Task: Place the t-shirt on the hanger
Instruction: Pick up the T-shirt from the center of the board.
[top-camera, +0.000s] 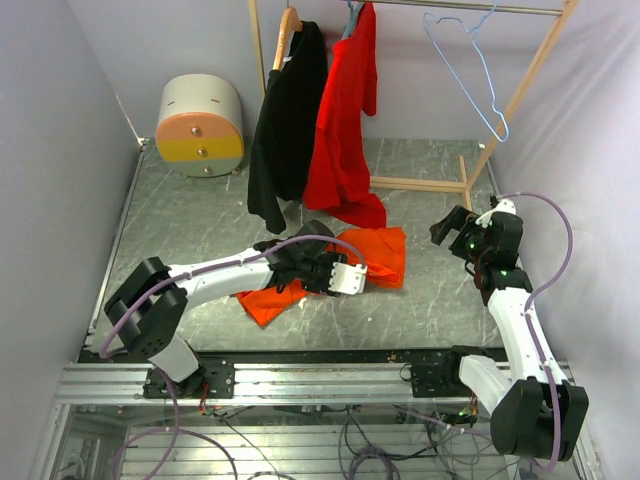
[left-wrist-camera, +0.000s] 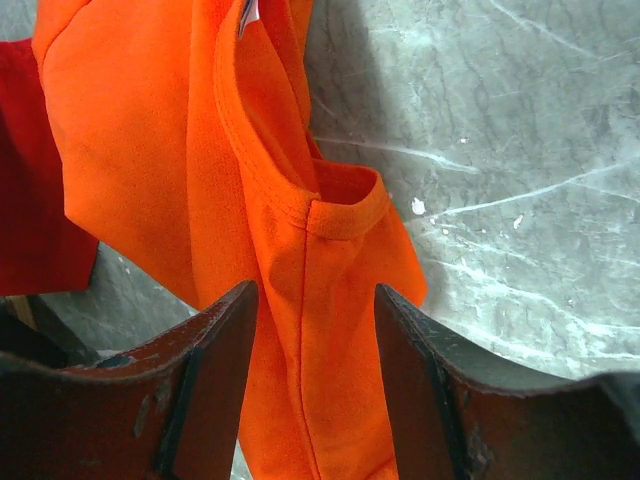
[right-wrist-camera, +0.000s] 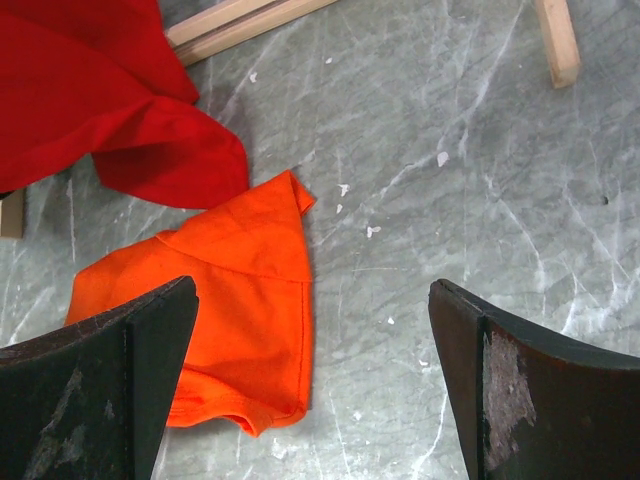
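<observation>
A grey worktop (top-camera: 420, 300) is carrying the orange t-shirt (top-camera: 385, 250). The left pincer (left-wrist-camera: 315, 300) is straddling its cloth, half open. The right pincer (right-wrist-camera: 312, 290) is gaping wide.

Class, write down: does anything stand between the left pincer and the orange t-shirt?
Nothing visible does. The left pincer is already at the t-shirt, with a fold of the orange cloth lying between its open jaws.

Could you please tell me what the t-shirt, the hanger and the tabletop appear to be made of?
The t-shirt looks like matte orange knit cloth, with a fine weave texture, a stitched neck band and soft folds. The hanger appears to be thin pale-blue wire, perhaps coated, though it is too small to tell. The tabletop looks like smooth grey stone or marble-patterned laminate with white veins.
</observation>
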